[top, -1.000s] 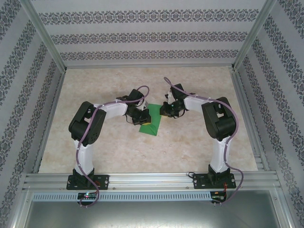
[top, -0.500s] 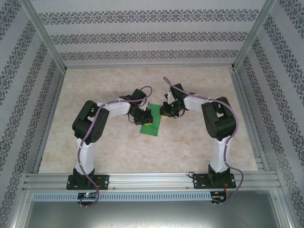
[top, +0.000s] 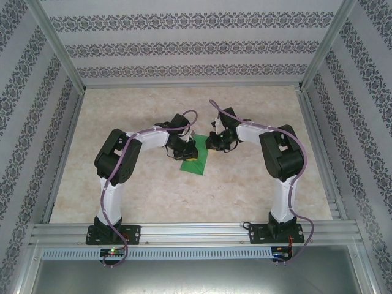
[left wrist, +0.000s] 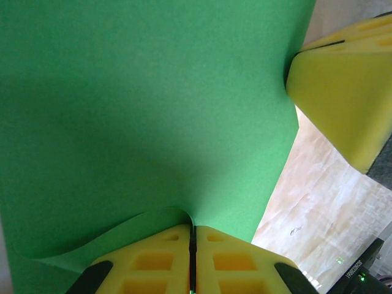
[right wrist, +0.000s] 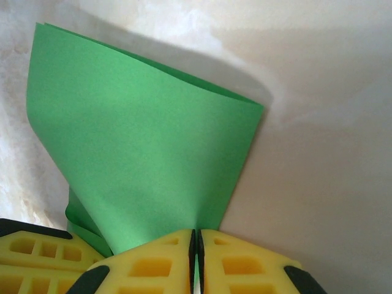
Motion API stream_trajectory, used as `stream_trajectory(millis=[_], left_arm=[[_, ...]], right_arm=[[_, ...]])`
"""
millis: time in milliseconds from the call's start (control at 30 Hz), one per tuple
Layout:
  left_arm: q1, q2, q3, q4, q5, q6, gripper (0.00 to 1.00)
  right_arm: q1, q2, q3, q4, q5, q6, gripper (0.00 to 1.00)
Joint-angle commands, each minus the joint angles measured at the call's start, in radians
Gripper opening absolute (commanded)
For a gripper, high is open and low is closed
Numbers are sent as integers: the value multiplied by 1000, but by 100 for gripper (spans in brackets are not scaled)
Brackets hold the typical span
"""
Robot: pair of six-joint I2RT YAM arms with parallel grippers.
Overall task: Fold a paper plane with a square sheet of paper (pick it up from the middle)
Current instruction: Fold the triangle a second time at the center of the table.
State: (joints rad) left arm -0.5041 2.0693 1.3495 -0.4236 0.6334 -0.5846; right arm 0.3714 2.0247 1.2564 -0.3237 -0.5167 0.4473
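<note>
The square sheet of paper (top: 195, 163) is bright green and lies mid-table between my two arms, bent over on itself in a loose curve. My left gripper (top: 185, 150) is shut on its edge; in the left wrist view the yellow fingertips (left wrist: 192, 230) pinch the green sheet (left wrist: 141, 116), which curls up at the pinch. My right gripper (top: 212, 143) is shut on the opposite edge; in the right wrist view the sheet (right wrist: 141, 147) rises doubled from the pinch (right wrist: 196, 236). No paper plane shape is in view.
The marbled tabletop (top: 257, 190) spreads all round the sheet. Patterned walls and aluminium rails (top: 184, 229) fence it in. The two grippers are close: the right gripper's yellow finger (left wrist: 343, 86) shows in the left wrist view, the left one's finger (right wrist: 37, 260) in the right wrist view.
The left arm's elbow has shifted slightly right and forward, carrying its gripper a little toward the right one. The right arm and the sheet have barely moved.
</note>
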Motion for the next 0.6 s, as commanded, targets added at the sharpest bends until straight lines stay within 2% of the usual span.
stream_trajectory(millis=[0, 567], left_arm=[[-13, 20, 28, -31, 8, 22, 11], [-18, -24, 23, -50, 19, 38, 12]], right_arm=[[13, 29, 20, -38, 13, -22, 13], [13, 25, 36, -74, 49, -39, 13]])
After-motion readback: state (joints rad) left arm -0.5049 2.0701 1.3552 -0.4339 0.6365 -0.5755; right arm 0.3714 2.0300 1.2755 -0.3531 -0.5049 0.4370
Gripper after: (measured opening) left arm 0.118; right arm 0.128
